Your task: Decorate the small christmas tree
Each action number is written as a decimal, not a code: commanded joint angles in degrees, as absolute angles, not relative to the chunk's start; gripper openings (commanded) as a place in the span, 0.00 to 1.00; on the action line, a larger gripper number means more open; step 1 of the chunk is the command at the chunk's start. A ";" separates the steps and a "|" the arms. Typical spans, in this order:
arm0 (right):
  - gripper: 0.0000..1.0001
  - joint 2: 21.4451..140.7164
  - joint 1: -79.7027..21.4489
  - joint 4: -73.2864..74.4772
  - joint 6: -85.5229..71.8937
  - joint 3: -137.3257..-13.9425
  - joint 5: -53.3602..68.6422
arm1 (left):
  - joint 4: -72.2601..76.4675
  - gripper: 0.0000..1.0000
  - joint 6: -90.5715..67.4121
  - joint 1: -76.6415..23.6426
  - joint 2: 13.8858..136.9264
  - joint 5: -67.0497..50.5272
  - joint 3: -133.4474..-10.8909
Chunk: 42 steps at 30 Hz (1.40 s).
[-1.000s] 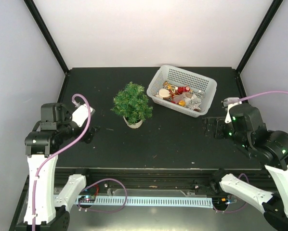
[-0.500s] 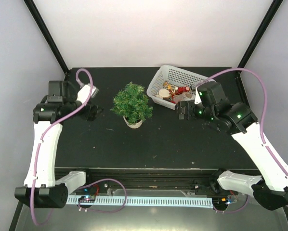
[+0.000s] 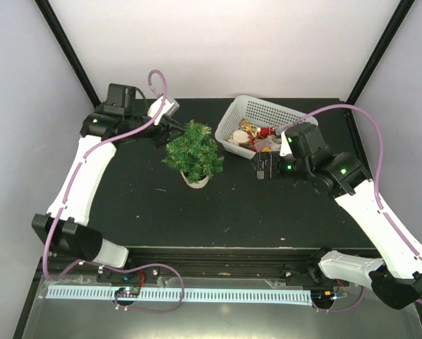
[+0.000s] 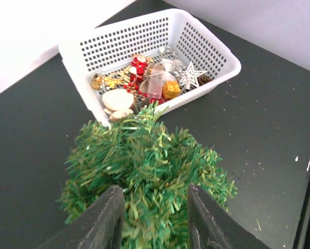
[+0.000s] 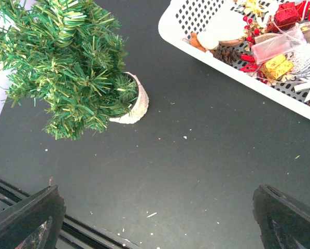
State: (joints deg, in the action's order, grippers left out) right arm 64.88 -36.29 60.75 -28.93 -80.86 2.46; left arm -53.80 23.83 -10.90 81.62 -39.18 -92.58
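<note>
The small christmas tree (image 3: 193, 150), bushy green in a cream-white pot (image 3: 195, 181), stands upright mid-table. My left gripper (image 3: 174, 131) is at the tree's far-left side. In the left wrist view its fingers (image 4: 104, 218) are open with the tree's top branches (image 4: 144, 166) between them. My right gripper (image 3: 258, 168) hovers over bare table between tree and basket. It is wide open and empty (image 5: 157, 223), with the tree (image 5: 67, 57) and pot (image 5: 138, 106) ahead at the left.
A white perforated basket (image 3: 303, 123) stands at the back right. It holds several ornaments: a silver star (image 4: 192, 75), gold gift boxes (image 4: 170, 89), red pieces (image 4: 138, 65) and wooden slices (image 4: 117, 98). It also shows in the right wrist view (image 5: 233, 65).
My left arm has swung from the table's left side up and right to the tree's top. My right gripper has shifted slightly left and nearer, staying open.
</note>
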 commanded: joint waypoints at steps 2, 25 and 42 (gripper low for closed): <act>1.00 62.69 -36.54 59.70 -31.71 -79.38 2.76 | -50.00 0.37 24.66 -13.61 85.39 -41.38 -97.00; 1.00 61.94 -36.50 61.57 -31.82 -76.21 1.33 | -44.49 0.29 24.54 -16.37 90.78 -39.05 -95.29; 1.00 62.68 -36.47 61.40 -32.08 -74.71 1.15 | -43.79 0.02 22.66 -17.06 88.03 -39.12 -94.15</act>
